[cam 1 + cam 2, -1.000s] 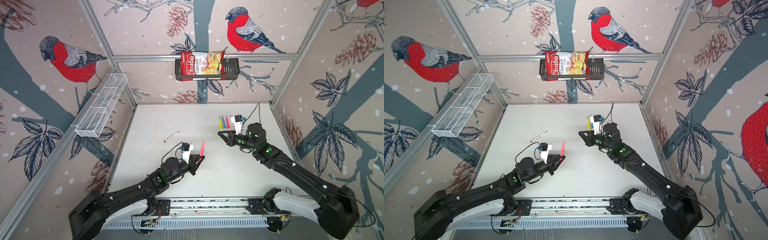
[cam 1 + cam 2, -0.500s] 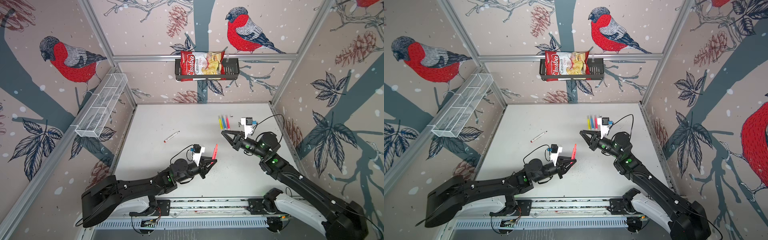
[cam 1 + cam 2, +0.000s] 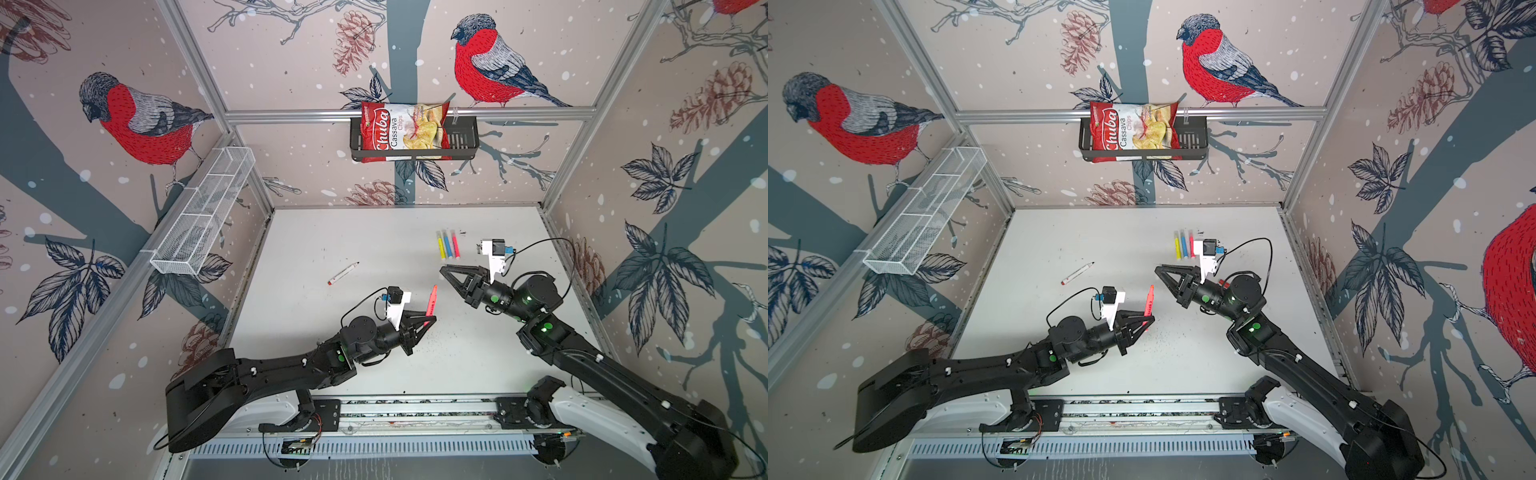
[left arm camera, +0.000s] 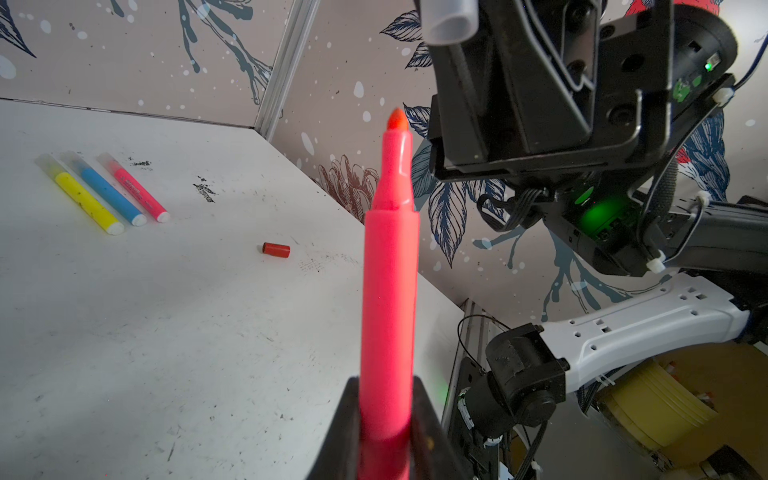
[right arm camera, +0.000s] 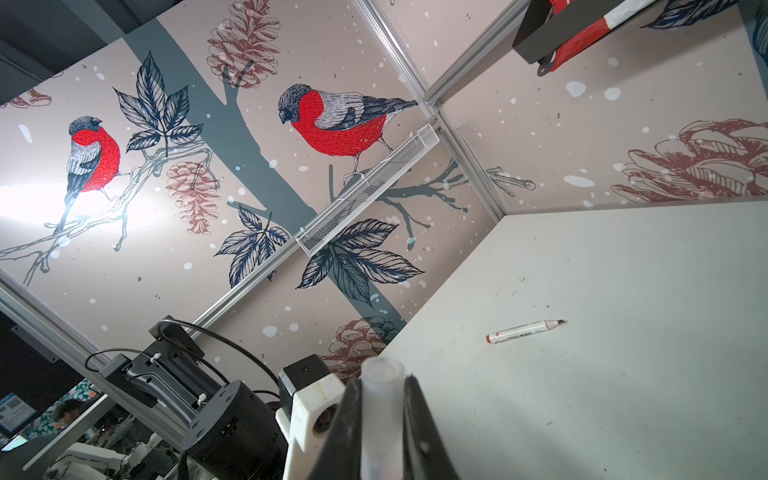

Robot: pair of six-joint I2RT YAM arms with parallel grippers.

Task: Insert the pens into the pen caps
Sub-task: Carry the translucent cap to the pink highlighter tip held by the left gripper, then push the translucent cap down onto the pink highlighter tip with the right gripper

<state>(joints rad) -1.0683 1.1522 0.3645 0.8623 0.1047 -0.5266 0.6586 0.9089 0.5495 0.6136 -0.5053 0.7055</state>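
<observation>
Left gripper grips pink pen; right gripper apparently pinches 1 cap.

1. Beige wallpapered walls with red-breasted birds, pinecones, leaves.
2. Silver aluminium frame rails.
3. White wire-mesh trough on the left wall.
4. Black metal back-wall basket holding a red crisp bag.
5. Scuffed white surface.

Left tool and right tool closed, aloft, tip toward tip.
</observation>
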